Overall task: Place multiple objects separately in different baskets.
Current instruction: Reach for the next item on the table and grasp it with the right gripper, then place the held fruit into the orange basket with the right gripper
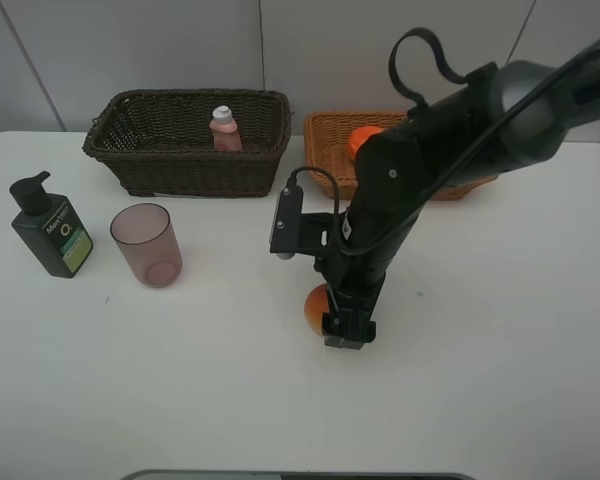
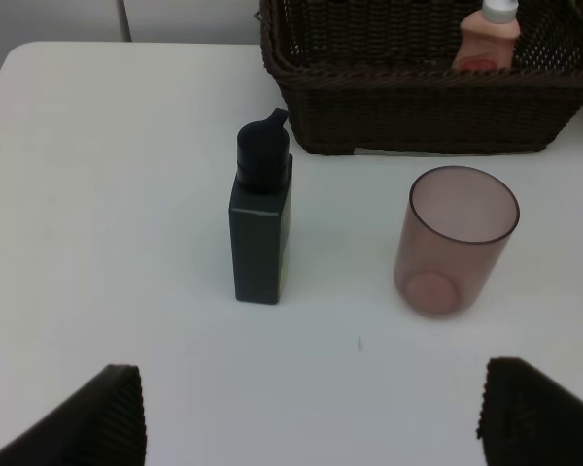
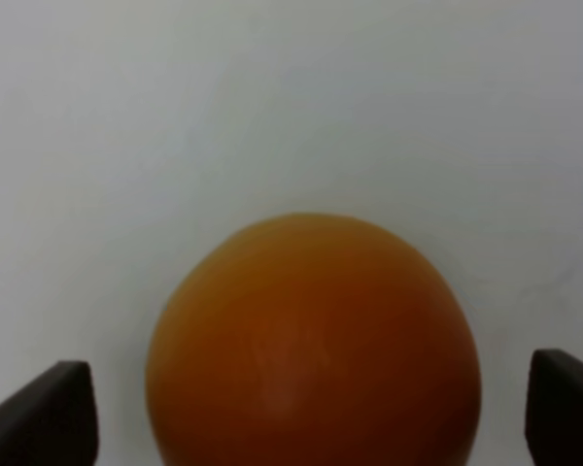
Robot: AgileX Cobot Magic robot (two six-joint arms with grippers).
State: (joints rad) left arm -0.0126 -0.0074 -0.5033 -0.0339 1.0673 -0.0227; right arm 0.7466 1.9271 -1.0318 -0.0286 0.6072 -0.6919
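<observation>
The right claw (image 3: 301, 416) gapes wide on both sides of the orange fruit (image 3: 306, 330), not touching it, which lies on the bench (image 1: 480, 360) at 7 o'clock from the tan basket (image 1: 322, 140), mostly hidden behind the arm from above; the left claw (image 2: 311, 422), only its tips visible, is open and empty.

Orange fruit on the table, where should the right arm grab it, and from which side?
Across its widest middle, from above: the orange fruit is round, sits free on the table, and the right gripper has open fingers flanking it.
</observation>
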